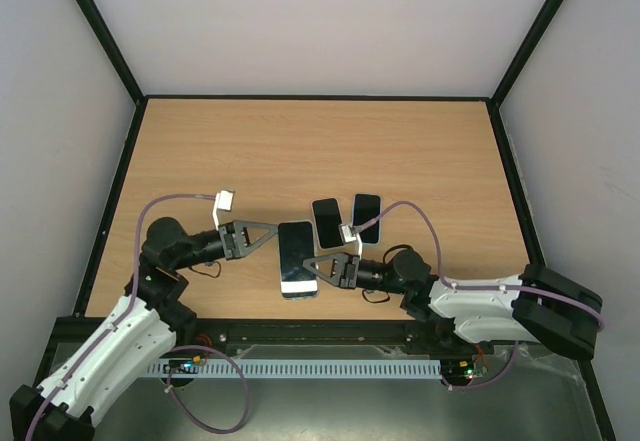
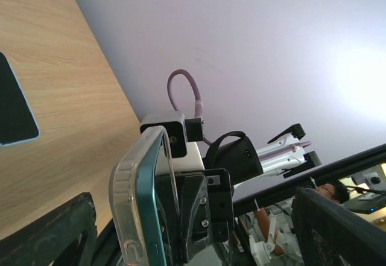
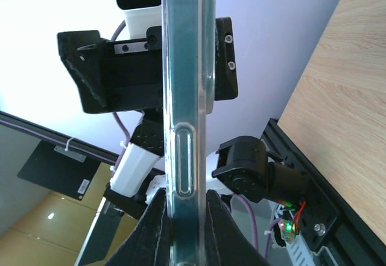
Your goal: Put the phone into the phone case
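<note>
A teal phone in a clear case (image 1: pixel 297 258) is held off the table between my two grippers, screen up. My right gripper (image 1: pixel 312 264) is shut on its right long edge; in the right wrist view both fingers (image 3: pixel 151 230) press the cased phone (image 3: pixel 184 97), seen edge-on. My left gripper (image 1: pixel 275 231) is at the phone's upper left corner. In the left wrist view its fingers (image 2: pixel 51 233) stand wide apart, with the cased phone (image 2: pixel 136 199) between them and untouched. I cannot tell whether the phone is fully seated in the case.
Two dark phone-shaped items lie on the wooden table just beyond the held phone, one (image 1: pixel 327 223) beside the other (image 1: pixel 367 218). One of them shows in the left wrist view (image 2: pixel 15 106). Black frame rails and walls edge the table (image 1: pixel 300 151).
</note>
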Available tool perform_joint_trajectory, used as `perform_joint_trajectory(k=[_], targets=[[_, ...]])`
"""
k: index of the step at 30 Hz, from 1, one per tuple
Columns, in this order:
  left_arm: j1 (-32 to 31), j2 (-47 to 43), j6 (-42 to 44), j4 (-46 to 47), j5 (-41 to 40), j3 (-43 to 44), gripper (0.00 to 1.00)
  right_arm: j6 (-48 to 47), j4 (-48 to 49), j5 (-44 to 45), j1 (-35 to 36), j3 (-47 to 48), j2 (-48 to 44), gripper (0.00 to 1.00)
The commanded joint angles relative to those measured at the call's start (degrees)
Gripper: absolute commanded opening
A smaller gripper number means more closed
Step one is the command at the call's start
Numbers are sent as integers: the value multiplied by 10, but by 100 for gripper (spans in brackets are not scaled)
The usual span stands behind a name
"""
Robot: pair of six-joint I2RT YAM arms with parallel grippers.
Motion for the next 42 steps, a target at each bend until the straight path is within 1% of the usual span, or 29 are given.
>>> perform_joint_trajectory(k=[1,3,7,9,11,13,17,21,22,23,24,26,28,31,32,34,37,39,42], targets=[[3,0,-28,52,23,-13,84,18,121,-22,-1,9,17,2],[3,0,-29,54,22,-18,80,32,152,-32,-1,8,34,2],[3,8,-33,67,22,-29,77,65,228,-47,0,5,73,2],[3,16,-37,77,25,-31,73,71,246,-49,-1,4,84,2],[3,24,-42,87,30,-32,68,72,249,-48,-1,4,89,2],[3,31,-49,98,35,-32,58,73,249,-48,-1,4,89,2],[3,31,-74,129,37,-37,35,70,239,-48,-1,10,90,2],[3,27,-73,111,29,-37,14,68,223,-46,-1,12,89,4],[3,28,-70,101,27,-38,6,67,216,-44,-1,12,87,6],[3,29,-66,92,24,-38,3,65,207,-41,-1,11,84,9],[3,30,-63,83,21,-38,2,62,193,-37,-1,10,79,11],[3,31,-59,71,16,-39,2,52,159,-26,-1,9,67,17],[3,35,-55,64,13,-37,2,39,120,-13,-1,10,50,17],[3,41,-46,44,12,-28,3,17,71,8,-1,11,19,11],[3,42,-45,39,11,-25,5,12,55,18,-1,11,9,9],[3,44,-50,37,11,-22,22,2,23,38,-1,14,-9,8],[3,44,-58,42,20,-22,40,-6,-13,73,0,23,-35,7],[3,39,-63,50,25,-28,55,-6,-24,97,0,32,-47,7],[2,27,-82,85,37,-46,68,-7,-47,127,-2,52,-60,7]])
